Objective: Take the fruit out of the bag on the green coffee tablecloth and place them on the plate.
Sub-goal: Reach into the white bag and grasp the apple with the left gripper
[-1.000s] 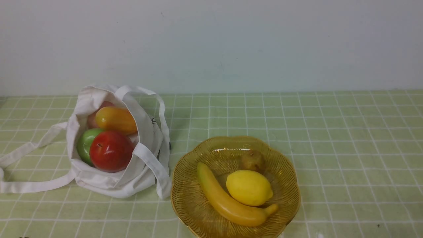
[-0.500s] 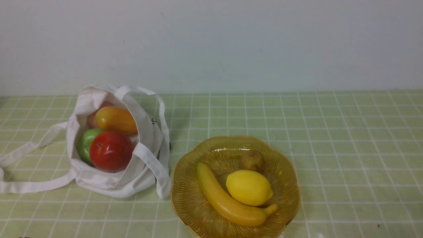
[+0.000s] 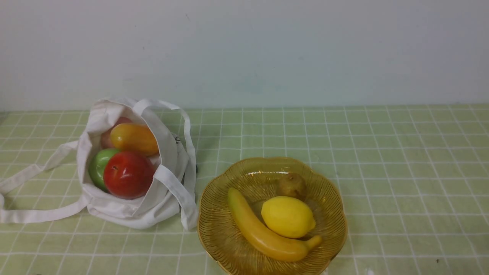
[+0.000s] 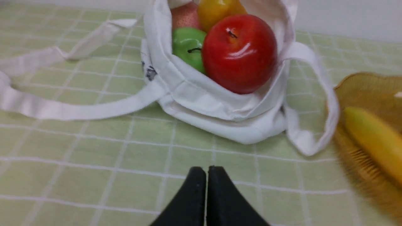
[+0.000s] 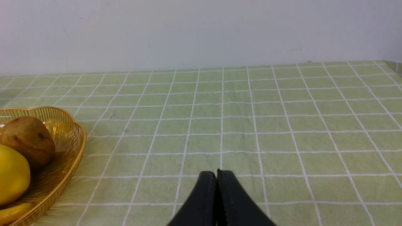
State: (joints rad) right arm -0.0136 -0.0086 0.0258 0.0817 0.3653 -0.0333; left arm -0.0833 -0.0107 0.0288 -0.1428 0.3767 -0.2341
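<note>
Red, glossy and probably slippery, the apple [image 3: 129, 174] sits in the cloth bag [image 3: 168, 152]; grip it around its wide middle. Left pincer [image 4: 207, 171] and right pincer [image 5: 217, 174] are closed, empty.

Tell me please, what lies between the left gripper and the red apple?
In the left wrist view, between the left gripper and the red apple lie green tablecloth and the white bag's near side.

Bag [image 3: 168, 145] mouth open; strap [image 3: 177, 189] btwn bag & plate [image 3: 214, 236].
</note>
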